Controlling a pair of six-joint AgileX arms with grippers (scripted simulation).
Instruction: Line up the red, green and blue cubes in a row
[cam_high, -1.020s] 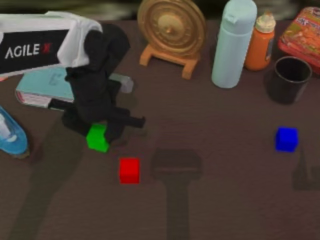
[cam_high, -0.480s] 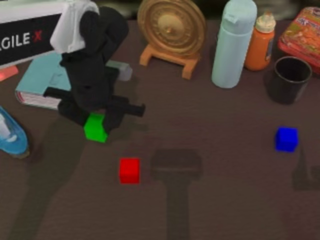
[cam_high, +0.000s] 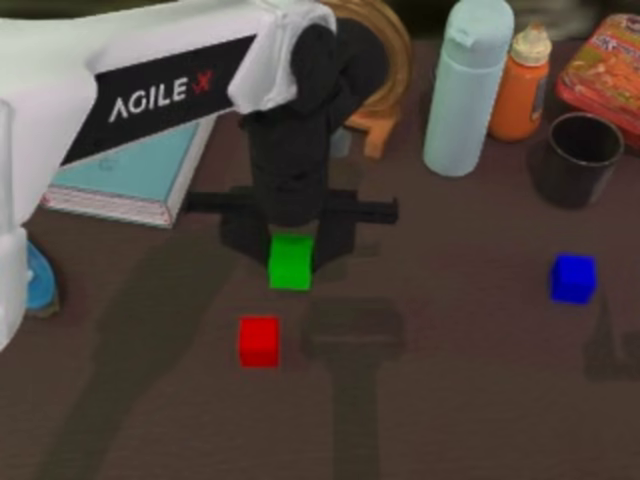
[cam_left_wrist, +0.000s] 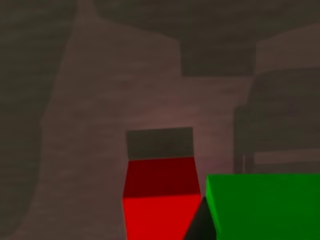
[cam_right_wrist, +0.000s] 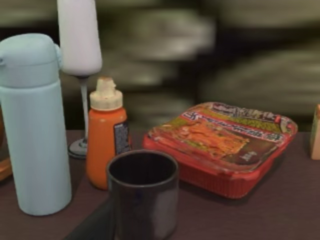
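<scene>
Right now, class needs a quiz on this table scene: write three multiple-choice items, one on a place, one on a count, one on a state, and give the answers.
1. Where does the blue cube lie in the top view?
A. At the right side of the table
B. Touching the red cube
C. On the book

2. How many small cubes are in sight?
A. Two
B. Three
C. Five

3. What is the state of the green cube?
A. Stacked on the red cube
B. Inside the black cup
C. Held by the left gripper

Answers:
1. A, it sits alone, far right of the red cube.
2. B, one red, one green, one blue.
3. C, the left arm's fingers close on it, up and right of the red cube; the black cup holds no cube.
</scene>
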